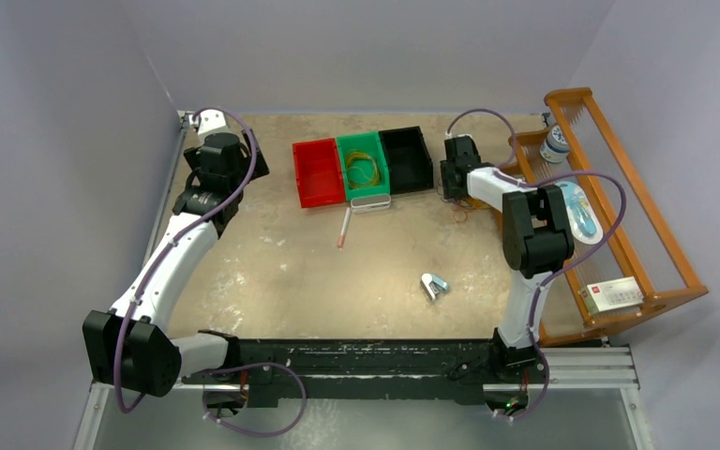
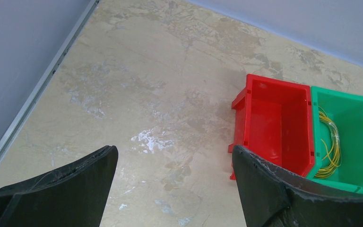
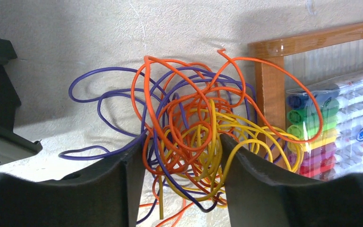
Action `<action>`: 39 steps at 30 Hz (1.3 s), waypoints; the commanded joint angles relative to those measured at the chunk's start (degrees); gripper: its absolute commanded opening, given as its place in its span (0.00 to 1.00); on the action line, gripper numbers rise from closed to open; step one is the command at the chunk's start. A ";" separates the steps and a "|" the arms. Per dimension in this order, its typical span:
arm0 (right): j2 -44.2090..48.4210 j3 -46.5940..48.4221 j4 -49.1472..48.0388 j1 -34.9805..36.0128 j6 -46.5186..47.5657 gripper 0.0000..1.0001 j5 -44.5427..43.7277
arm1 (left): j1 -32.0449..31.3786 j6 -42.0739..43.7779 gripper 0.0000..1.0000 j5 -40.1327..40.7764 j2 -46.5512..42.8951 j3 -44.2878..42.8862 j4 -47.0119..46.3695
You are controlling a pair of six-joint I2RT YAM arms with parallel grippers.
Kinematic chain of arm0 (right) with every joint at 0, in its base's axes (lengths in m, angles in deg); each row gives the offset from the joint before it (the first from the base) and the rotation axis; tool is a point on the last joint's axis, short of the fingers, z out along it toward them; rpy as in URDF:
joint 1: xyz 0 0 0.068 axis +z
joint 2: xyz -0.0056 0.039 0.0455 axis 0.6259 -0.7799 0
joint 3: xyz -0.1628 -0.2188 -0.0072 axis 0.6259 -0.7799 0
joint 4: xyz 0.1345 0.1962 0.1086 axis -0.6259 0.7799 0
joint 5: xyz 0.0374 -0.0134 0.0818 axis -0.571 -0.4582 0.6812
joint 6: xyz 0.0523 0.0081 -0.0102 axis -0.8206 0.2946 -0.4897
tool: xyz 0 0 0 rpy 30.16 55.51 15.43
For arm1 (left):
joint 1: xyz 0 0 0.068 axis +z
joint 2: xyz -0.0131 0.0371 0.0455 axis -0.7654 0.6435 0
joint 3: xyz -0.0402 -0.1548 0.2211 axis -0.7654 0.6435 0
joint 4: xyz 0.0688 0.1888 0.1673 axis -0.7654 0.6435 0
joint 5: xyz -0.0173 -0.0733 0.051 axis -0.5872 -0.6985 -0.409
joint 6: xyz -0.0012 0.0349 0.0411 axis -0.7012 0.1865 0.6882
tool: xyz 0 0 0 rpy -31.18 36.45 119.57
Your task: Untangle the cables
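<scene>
Left gripper (image 2: 175,158) hangs spread wide, nothing between its fingers, over the beige mottled tabletop (image 2: 146,85). We see a thin yellow wire coil (image 2: 331,146) in the green plastic bin (image 2: 359,109), its loop stretched along the bin's length. Right gripper (image 3: 179,142) is closing on the tangled ball of orange, purple and yellow cables (image 3: 189,113), just beside the wooden rack (image 3: 264,80). Purple loops trail left, and we see no clear long axis. Pale grey walls (image 1: 356,47) surround the table.
</scene>
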 commanded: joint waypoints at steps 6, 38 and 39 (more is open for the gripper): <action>3.83 -3.15 -2.19 -0.54 -2.03 0.36 6.09 | 0.34 -0.52 0.90 0.06 0.33 -2.12 -1.29; 27.84 -21.49 -4.28 32.47 -4.73 0.06 33.00 | 0.43 -10.10 0.86 -13.33 0.58 2.63 -2.24; 27.70 -22.04 -4.79 32.48 -4.70 0.08 32.72 | 0.43 -10.38 0.86 -13.74 0.61 3.01 -2.15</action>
